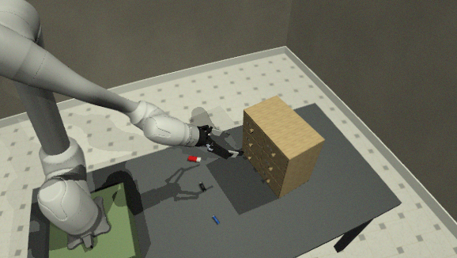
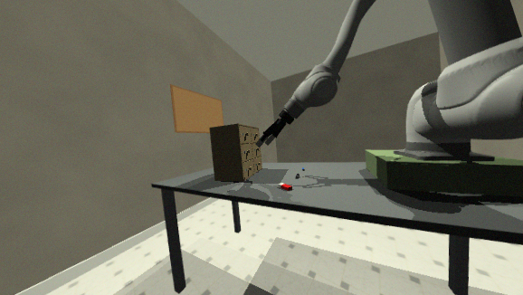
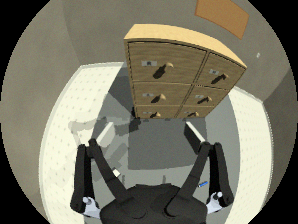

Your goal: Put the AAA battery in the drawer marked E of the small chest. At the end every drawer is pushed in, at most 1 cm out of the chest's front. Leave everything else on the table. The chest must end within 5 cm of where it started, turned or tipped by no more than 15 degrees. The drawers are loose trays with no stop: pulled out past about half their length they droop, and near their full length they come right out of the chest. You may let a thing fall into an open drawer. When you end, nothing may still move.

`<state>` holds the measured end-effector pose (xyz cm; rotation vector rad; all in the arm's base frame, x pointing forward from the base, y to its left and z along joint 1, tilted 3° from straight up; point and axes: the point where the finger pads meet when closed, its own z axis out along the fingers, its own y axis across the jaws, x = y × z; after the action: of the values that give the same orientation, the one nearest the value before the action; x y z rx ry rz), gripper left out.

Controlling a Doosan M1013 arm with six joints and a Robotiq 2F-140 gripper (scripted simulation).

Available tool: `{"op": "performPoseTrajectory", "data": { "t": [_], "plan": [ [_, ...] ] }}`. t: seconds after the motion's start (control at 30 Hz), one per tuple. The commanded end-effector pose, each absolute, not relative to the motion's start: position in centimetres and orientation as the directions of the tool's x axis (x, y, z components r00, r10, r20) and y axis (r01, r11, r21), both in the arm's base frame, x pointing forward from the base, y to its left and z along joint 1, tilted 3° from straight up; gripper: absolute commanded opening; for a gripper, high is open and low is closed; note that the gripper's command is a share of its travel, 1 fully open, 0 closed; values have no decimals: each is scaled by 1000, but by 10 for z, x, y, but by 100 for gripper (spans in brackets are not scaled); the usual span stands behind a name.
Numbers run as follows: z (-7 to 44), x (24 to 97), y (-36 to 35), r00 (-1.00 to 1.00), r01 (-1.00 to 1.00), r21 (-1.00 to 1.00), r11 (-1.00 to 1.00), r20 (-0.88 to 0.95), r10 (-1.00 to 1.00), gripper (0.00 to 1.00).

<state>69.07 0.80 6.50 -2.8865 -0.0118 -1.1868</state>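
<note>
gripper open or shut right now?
Open, holding nothing. In the wrist view the gripper has its fingers spread wide apart, with only the table and the chest showing between them.

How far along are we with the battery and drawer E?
Nothing looks done yet: every drawer of the chest appears shut. In hand: the open, empty gripper is at the chest's front, near the handles. Left: pull the drawer, fetch the battery, probably the small blue item on the table, drop it in, push shut.
</note>
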Motion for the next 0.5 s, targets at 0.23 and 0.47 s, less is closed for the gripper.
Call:
{"op": "performPoseTrajectory", "data": {
  "t": [0.23,0.47],
  "plan": [
    [69,687,10,753,31,-36,-999,658,-1,100],
    [71,684,10,770,31,-37,-999,639,1,100]
  ]
}}
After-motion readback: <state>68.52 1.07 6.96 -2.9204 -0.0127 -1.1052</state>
